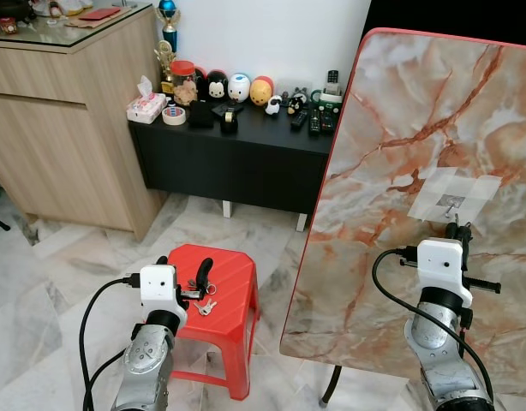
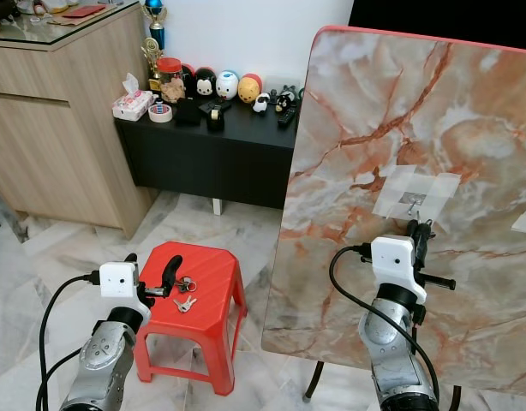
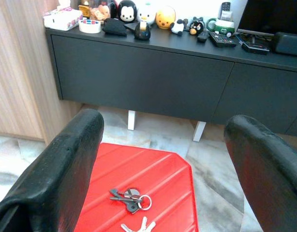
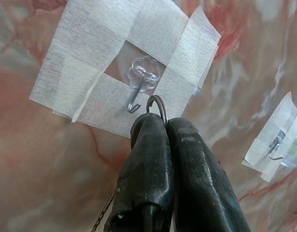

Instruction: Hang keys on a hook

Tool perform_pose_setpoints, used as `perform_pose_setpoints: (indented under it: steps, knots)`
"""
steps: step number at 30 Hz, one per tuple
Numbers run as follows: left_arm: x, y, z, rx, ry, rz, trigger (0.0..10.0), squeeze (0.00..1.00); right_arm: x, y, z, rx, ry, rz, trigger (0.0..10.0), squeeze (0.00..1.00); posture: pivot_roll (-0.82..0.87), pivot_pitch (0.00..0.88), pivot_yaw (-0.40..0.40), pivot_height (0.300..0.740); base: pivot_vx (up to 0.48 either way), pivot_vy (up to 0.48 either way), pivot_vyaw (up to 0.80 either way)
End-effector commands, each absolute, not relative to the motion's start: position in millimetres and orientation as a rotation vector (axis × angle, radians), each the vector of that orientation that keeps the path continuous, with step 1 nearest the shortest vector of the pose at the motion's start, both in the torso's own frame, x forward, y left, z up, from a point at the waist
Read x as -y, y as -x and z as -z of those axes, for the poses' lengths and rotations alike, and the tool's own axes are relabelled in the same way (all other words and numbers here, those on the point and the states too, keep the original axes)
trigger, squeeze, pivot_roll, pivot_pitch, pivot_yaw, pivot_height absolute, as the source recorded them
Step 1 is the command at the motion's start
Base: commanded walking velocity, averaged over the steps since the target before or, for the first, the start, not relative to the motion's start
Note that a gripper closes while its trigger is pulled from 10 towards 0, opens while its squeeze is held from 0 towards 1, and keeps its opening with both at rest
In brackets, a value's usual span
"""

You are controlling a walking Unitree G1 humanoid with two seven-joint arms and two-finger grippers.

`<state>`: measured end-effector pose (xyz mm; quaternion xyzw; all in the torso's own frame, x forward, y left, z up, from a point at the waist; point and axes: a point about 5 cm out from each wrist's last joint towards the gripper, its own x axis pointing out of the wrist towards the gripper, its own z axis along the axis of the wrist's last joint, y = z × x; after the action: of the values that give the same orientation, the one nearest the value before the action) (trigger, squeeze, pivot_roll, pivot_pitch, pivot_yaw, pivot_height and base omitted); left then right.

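A small clear hook (image 4: 139, 87) with a wire tip is taped onto the upright marble-patterned board (image 1: 391, 111). My right gripper (image 4: 165, 121) is shut on a thin metal key ring (image 4: 157, 104). The ring sticks out past the fingertips and sits just beside the hook's wire tip. In the left eye view this gripper (image 1: 457, 229) is just below the hook (image 1: 451, 204). Another bunch of keys (image 1: 203, 300) lies on a red plastic stool (image 1: 233, 282). My left gripper (image 1: 184, 267) hangs open well above the stool.
A second taped hook (image 4: 276, 142) sits further along the board. Behind the stool stands a low black cabinet (image 1: 237, 158) carrying figurines, remotes and a tissue box (image 1: 146, 106). A wooden cabinet (image 1: 66, 128) is at the left. The floor is marble tile.
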<state>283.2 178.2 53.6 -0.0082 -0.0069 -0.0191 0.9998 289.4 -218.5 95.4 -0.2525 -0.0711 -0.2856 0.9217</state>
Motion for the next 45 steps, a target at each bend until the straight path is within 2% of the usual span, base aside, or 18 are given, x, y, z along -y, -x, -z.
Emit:
perform_pose_setpoints:
  steps: [1,37,38,39,40,41,42,45]
  knots:
    - [-174.7,-284.1,-52.2,0.001,0.028,0.046,10.0,0.00,220.6,-292.0,-101.2,0.165,0.552,0.580,10.0,0.00,-0.03,0.000,-0.090,0.740,0.000,0.000,0.00]
    - [-171.7,-284.4,-52.0,0.004,0.041,0.046,10.0,0.00,219.7,-296.9,-95.8,0.102,0.608,0.527,10.0,0.00,-0.04,0.000,-0.091,0.740,0.000,0.000,0.00]
    - [-171.8,-284.1,-51.5,0.002,0.041,0.045,10.0,0.00,219.6,-296.7,-94.2,0.093,0.602,0.519,10.0,0.18,-0.04,0.000,-0.091,0.740,0.000,0.000,0.00]
    - [-171.8,-284.1,-51.5,0.002,0.041,0.045,10.0,0.00,219.6,-296.7,-94.2,0.093,0.602,0.519,10.0,0.18,-0.04,0.000,-0.091,0.740,0.000,0.000,0.00]
    - [-172.0,-283.9,-51.2,0.000,0.041,0.045,10.0,0.00,219.5,-296.4,-93.2,0.087,0.596,0.515,10.0,0.55,-0.04,0.000,-0.091,0.740,0.000,0.000,0.00]
    - [-172.1,-283.9,-51.1,0.000,0.041,0.045,10.0,0.00,219.4,-296.4,-92.9,0.086,0.592,0.513,10.0,0.55,-0.04,0.000,-0.091,0.740,0.000,0.000,0.00]
    - [-172.0,-283.9,-51.1,0.000,0.041,0.045,10.0,0.00,218.9,-296.3,-92.3,0.083,0.594,0.509,10.0,0.91,-0.04,0.000,-0.091,0.740,0.000,0.000,0.00]
    - [-172.0,-283.9,-51.0,0.000,0.042,0.045,10.0,0.00,218.1,-296.3,-91.6,0.080,0.588,0.500,10.0,0.94,-0.04,0.000,-0.091,0.740,0.000,0.000,0.00]
